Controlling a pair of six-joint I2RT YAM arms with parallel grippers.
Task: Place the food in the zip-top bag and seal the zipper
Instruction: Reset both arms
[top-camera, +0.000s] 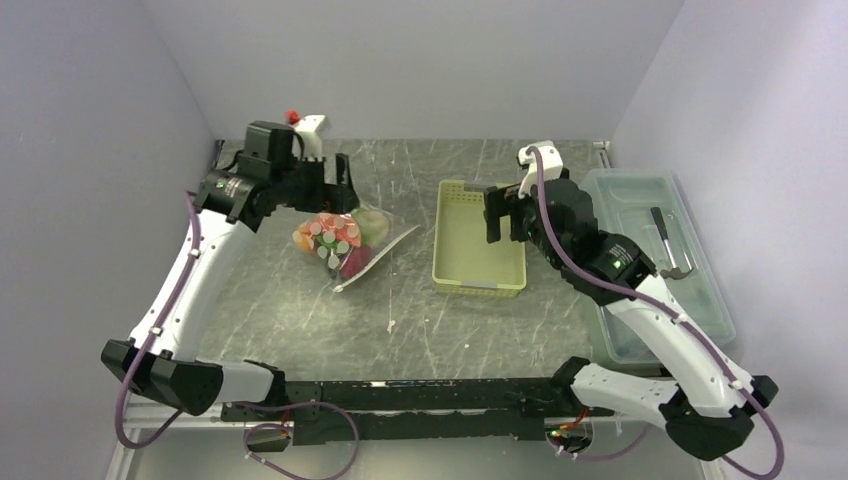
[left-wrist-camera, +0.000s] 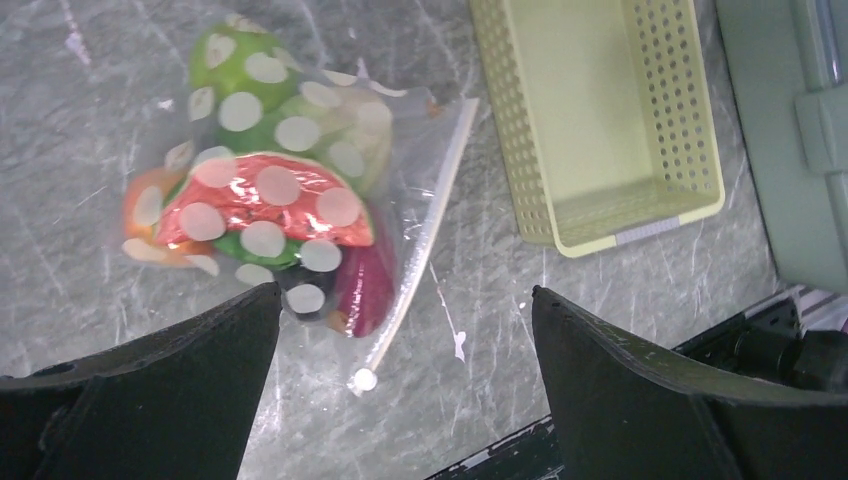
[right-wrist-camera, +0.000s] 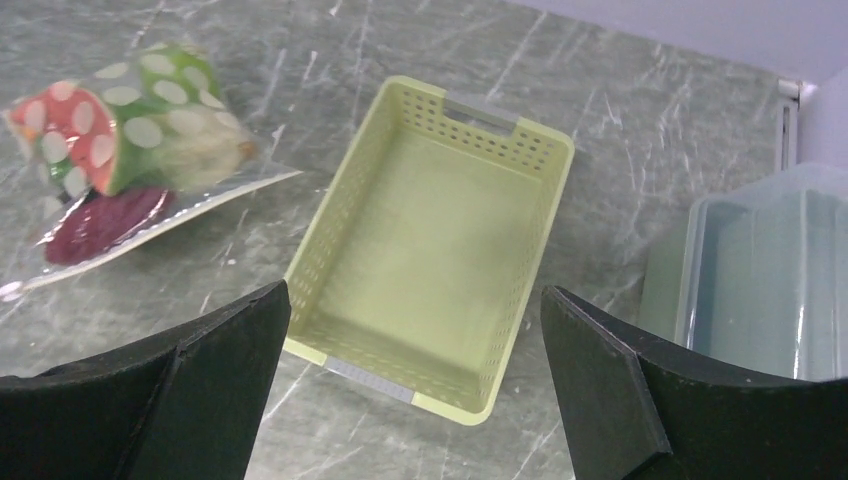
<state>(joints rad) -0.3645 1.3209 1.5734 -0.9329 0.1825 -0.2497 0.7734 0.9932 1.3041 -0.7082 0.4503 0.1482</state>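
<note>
The clear white-dotted plastic bag (left-wrist-camera: 300, 130) lies on the grey table (top-camera: 290, 320), left of the yellow-green perforated basket (top-camera: 478, 288), with the toy fruit and vegetables (left-wrist-camera: 260, 205) inside. The left gripper (left-wrist-camera: 405, 300) hangs over the bag, the right gripper (right-wrist-camera: 415, 295) over the basket; both have fingers spread, grasping nothing.

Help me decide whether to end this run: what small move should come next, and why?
Probably draw the left gripper back from the zip-top bag. The toy food lies inside it, the yellow-green basket is empty, and the jaws of this arm and of the right gripper stand open, holding nothing. The zipper looks flat and closed, though a full seal cannot be confirmed.
</note>
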